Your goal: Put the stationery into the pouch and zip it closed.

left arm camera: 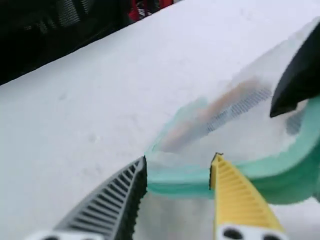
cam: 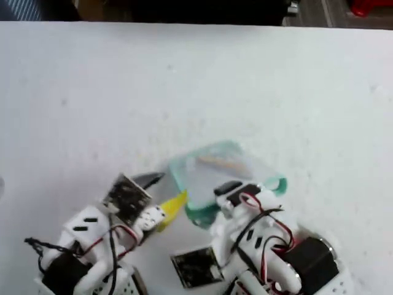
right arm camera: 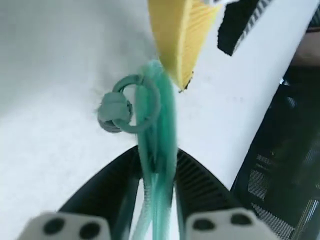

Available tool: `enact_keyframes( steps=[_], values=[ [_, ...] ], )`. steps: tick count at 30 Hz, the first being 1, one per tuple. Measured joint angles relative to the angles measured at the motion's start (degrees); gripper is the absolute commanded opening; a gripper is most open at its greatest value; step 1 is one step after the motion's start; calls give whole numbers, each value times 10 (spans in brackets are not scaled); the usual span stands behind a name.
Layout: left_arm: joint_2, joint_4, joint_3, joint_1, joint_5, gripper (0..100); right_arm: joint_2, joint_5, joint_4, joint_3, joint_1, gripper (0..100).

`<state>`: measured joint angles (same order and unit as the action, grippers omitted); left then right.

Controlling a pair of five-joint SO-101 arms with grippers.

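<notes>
A translucent pouch (cam: 224, 169) with a teal edge lies on the white table (cam: 196, 86), and a long orange item (cam: 221, 162) shows through it. My right gripper (cam: 228, 189) is shut on the pouch's near edge; in the right wrist view its black fingers (right arm camera: 197, 187) pinch the teal zipper band (right arm camera: 159, 130) just behind the ring-shaped pull (right arm camera: 122, 111). My left gripper (left arm camera: 180, 159) stands open at the pouch's corner (left arm camera: 172, 180), one grey finger (left arm camera: 117, 202) and one yellow finger (left arm camera: 237, 197) to either side of the teal edge. The orange item (left arm camera: 220, 112) shows inside.
The table stretches bare toward its far edge (cam: 196, 23). A dark floor and chair parts lie beyond it. Both arm bases (cam: 86, 258) crowd the near edge.
</notes>
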<state>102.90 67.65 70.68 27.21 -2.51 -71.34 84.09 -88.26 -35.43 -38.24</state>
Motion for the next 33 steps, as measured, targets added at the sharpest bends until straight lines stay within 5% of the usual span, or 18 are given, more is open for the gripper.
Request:
enact_keyframes(
  steps=[17,33],
  values=[
    [15,-17,-15,-183,15,229,-3,-114,200,-115,19,18],
    [18,-23,-8,-62,15,227,-2,-158,216,-110,11,18]
  ],
)
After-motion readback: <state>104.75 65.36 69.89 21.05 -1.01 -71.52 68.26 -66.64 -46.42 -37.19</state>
